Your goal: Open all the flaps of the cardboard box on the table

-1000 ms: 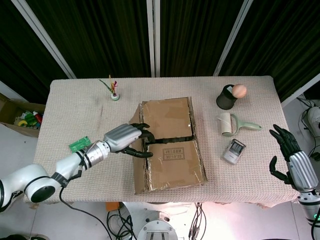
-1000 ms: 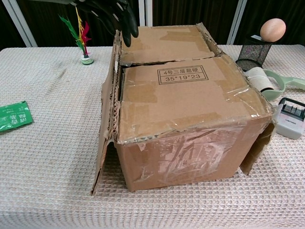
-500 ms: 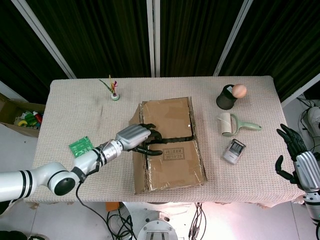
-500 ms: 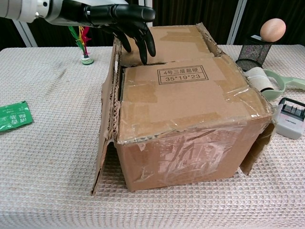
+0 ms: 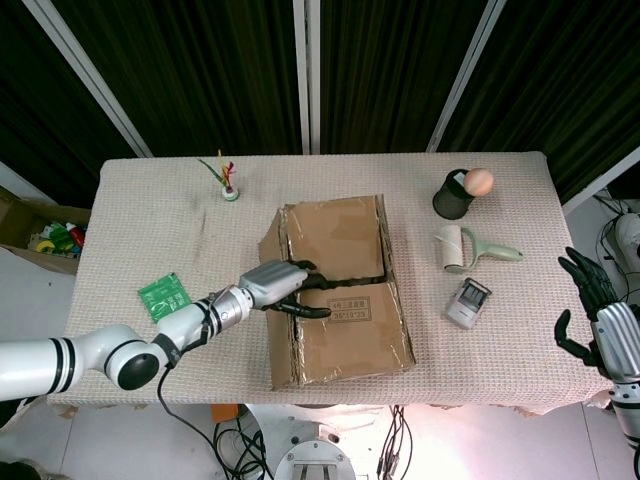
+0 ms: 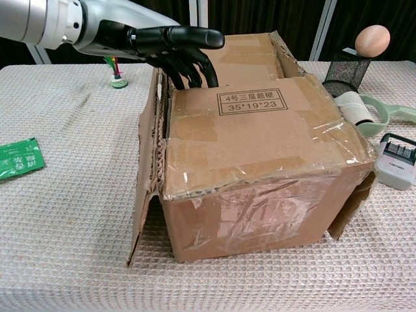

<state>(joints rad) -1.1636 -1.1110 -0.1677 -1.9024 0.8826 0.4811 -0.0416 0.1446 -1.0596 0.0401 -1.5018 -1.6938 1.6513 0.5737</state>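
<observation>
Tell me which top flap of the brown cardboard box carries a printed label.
The near top flap, stamped 35*19*23; the far top flap shows only bare cardboard and tape.

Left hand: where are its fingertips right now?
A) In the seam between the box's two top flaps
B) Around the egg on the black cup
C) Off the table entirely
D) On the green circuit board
A: the left hand has its fingers dipping into the gap between the top flaps of the cardboard box.

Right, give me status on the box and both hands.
Left hand fingers hooked into the seam between the top flaps. Right hand open, off the table's right edge. Cardboard box top flaps not yet open, side flaps hanging loose. Nothing blocking.
</observation>
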